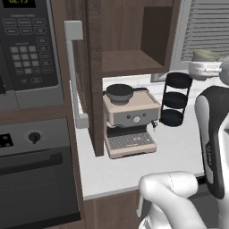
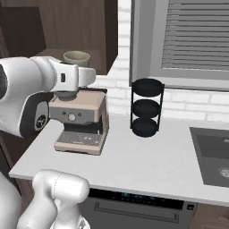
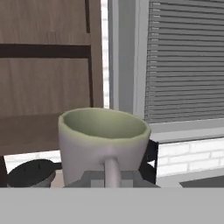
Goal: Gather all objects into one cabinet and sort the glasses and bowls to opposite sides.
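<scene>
Hand view: end effector (image 3: pixel 111 178) grasps cream-white mug (image 3: pixel 103 144) above pale counter (image 2: pixel 147 156).

Mug (image 3: pixel 103 144) in front of coffee machine (image 1: pixel 130 120)

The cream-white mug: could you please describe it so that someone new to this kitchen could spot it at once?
Start at the open wall cabinet above the beige espresso machine. Just to its right, in the air before the window blind, the gripper holds the cream-white mug by its handle. It is pale with a greenish inside, unlike the black three-tier rack below.
</scene>
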